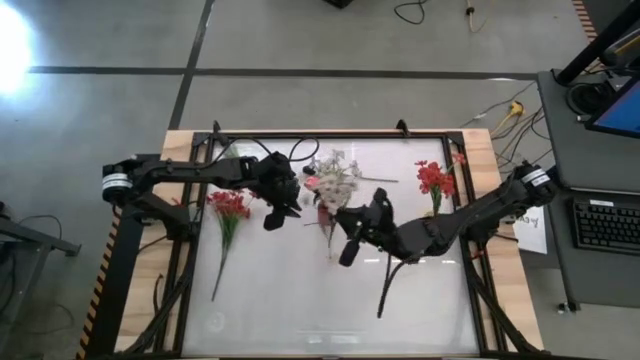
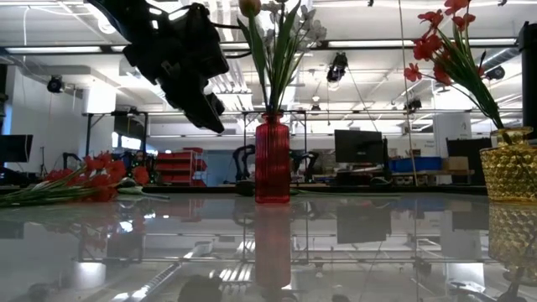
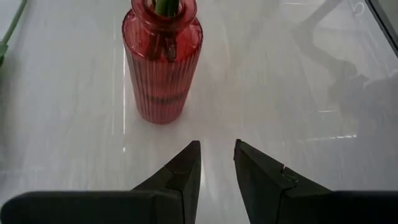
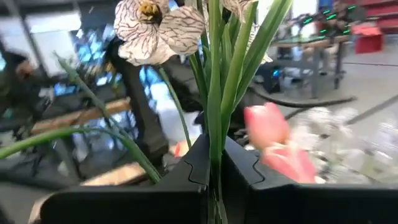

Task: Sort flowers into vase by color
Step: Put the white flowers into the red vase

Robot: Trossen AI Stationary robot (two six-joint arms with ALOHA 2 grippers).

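Observation:
A red ribbed vase [image 3: 161,68] stands mid-table and holds pink buds [image 4: 267,124] and white sprays [image 1: 335,178]. My left gripper [image 3: 217,167] hovers open just left of the vase [image 2: 272,159], pointing down at the table, with nothing between its fingers. My right gripper [image 1: 345,232] is up in the air right of the vase, shut on a white dark-veined flower [image 4: 155,25] with green stems. A bunch of red flowers [image 1: 229,203] lies flat on the table at the left. Another red bunch [image 2: 445,50] stands in a gold vase [image 2: 512,172] at the right. My right gripper pinches the flower's bundle of green stems and leaves [image 4: 214,155] between its two shut fingers. The fingers come about level from the table's right side, across the stems. The bloom stands above the fingers, and the flower is lifted clear of the table.
A dark cable trails toward the near edge below my right arm. Black frame rails [image 1: 330,136] run around the glossy white tabletop. Bare table lies between the vases and the near edge.

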